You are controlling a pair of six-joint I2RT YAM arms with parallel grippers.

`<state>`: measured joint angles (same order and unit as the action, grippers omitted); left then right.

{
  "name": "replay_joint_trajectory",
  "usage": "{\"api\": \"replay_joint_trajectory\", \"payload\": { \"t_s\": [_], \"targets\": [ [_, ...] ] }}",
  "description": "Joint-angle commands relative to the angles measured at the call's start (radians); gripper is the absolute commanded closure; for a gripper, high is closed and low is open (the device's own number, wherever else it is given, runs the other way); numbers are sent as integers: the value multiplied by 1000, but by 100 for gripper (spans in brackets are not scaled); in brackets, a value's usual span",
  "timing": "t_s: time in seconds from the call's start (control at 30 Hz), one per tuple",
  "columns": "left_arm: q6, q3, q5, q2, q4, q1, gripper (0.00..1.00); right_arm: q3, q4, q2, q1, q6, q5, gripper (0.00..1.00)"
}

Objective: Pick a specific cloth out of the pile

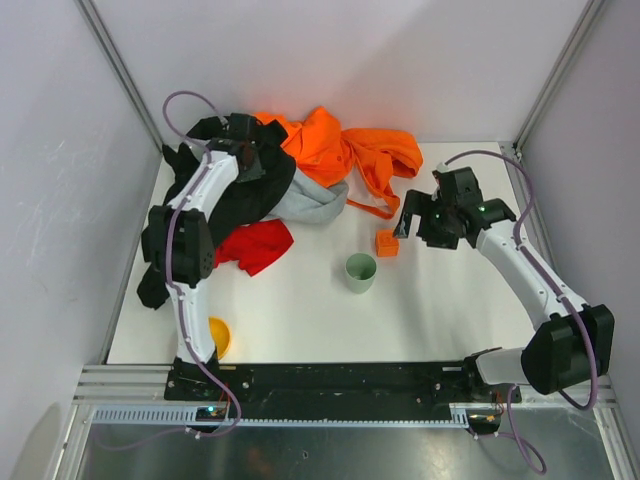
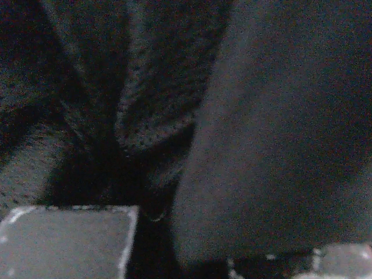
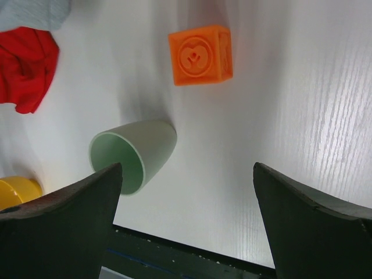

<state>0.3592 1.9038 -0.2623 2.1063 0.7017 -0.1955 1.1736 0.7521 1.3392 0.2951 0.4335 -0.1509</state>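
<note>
The red cloth (image 1: 256,245) lies flat on the table at the pile's near edge, beside the black garment (image 1: 245,195); it also shows in the right wrist view (image 3: 26,67). The pile (image 1: 320,145) of orange, grey and black garments sits at the back. My left gripper (image 1: 248,152) is pressed into the black garment at the top of the pile. In the left wrist view dark fabric (image 2: 261,133) fills the frame, and my left gripper (image 2: 183,238) has its fingers almost closed. My right gripper (image 1: 412,225) (image 3: 186,174) is open and empty above bare table.
A green cup (image 1: 361,272) (image 3: 139,151) stands in the middle. An orange cube (image 1: 387,243) (image 3: 200,53) lies just left of my right gripper. A yellow bowl (image 1: 218,336) (image 3: 17,189) sits near the left arm's base. Walls enclose the table.
</note>
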Motion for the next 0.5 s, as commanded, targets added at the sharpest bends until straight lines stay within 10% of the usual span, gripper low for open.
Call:
{"api": "replay_joint_trajectory", "payload": {
  "t_s": [0.0,0.17,0.47],
  "targets": [
    [125,-75,178,4,99,83,84,99,6,9,5,-9,-36,1],
    [181,-123,282,-86,96,115,66,163,3,37,22,2,-48,1],
    [277,-218,491,-163,95,174,5,209,-21,75,70,34,-55,1]
  ]
}}
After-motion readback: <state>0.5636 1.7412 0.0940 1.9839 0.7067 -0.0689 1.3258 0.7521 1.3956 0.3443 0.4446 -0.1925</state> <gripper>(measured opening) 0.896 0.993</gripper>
